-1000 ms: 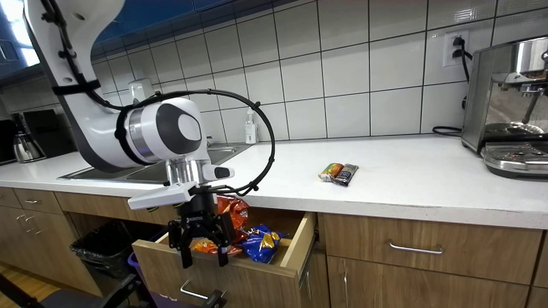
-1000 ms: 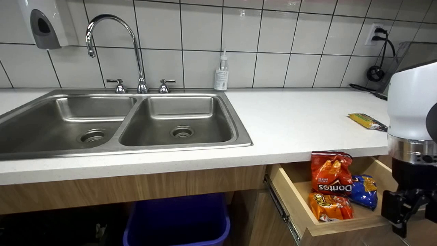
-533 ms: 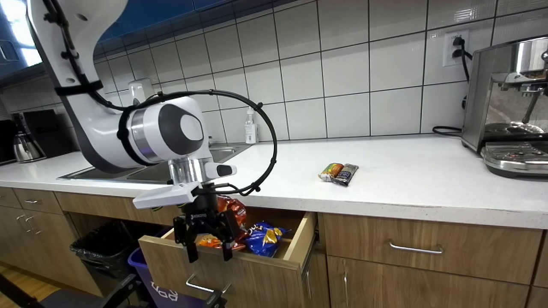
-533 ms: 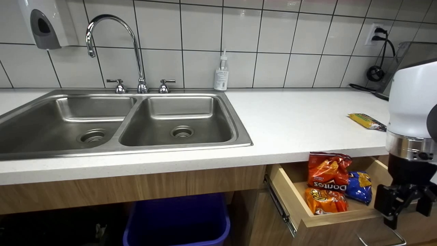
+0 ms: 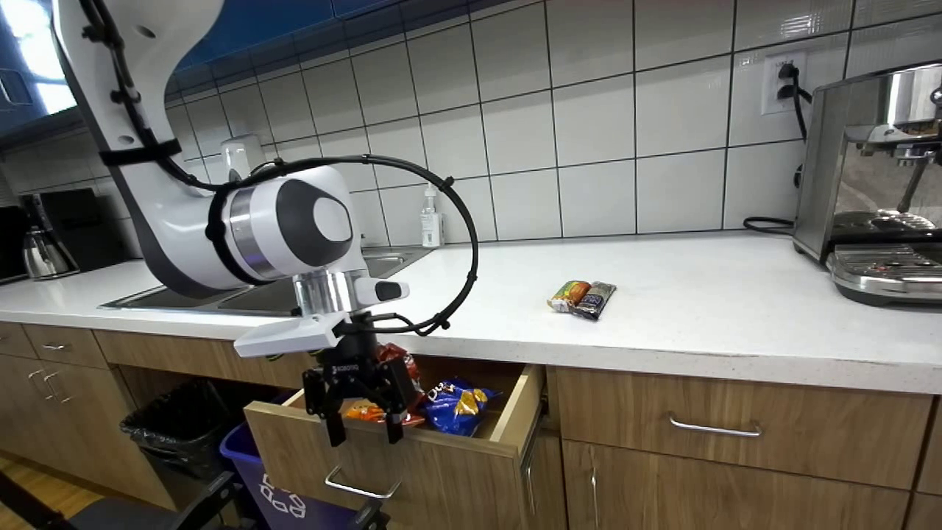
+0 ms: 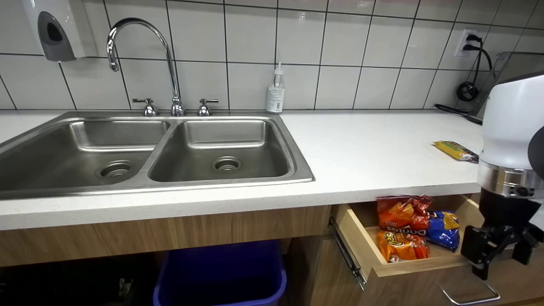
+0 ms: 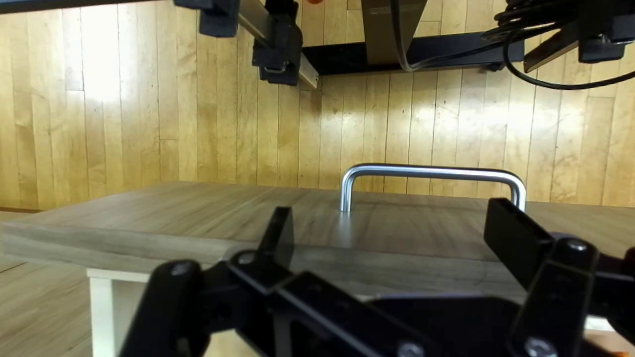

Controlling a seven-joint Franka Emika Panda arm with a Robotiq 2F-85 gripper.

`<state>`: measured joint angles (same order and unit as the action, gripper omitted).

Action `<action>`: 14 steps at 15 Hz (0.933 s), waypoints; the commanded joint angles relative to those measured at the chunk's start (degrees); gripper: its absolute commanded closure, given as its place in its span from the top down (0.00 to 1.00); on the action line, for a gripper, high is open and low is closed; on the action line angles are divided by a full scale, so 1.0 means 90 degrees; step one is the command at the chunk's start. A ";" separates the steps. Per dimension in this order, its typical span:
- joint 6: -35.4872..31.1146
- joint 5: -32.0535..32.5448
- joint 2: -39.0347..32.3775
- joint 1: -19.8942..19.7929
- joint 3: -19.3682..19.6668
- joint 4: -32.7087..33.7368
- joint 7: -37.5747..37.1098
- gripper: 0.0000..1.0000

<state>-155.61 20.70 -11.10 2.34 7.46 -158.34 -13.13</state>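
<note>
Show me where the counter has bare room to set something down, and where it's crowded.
Free: the counter between the snack packets and the coffee machine; also its stretch between the sink and those packets. Crowded: the open drawer, where three chip bags bunch together and the tool hangs at the front.

White countertop [image 5: 684, 324] – two small wrapped packets [image 5: 583, 299] side by side, pump bottle [image 5: 431, 224], silver coffee machine [image 5: 857, 177]
</note>
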 commanded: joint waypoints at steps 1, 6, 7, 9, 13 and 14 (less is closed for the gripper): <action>-0.0256 -0.0078 -0.0289 0.0059 -0.0001 0.0173 -0.0178 1.00; -0.0365 -0.0257 -0.0414 0.0040 -0.0009 0.0298 -0.0118 1.00; -0.0388 -0.0291 -0.0446 0.0041 -0.0004 0.0328 -0.0108 1.00; -0.0430 -0.0380 -0.0534 0.0046 0.0004 0.0407 -0.0082 1.00; -0.0476 -0.0588 -0.0779 0.0080 0.0026 0.0627 -0.0014 1.00; -0.0466 -0.0631 -0.0825 0.0087 0.0028 0.0680 -0.0003 1.00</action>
<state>-159.11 16.81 -16.09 2.45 7.45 -154.94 -13.15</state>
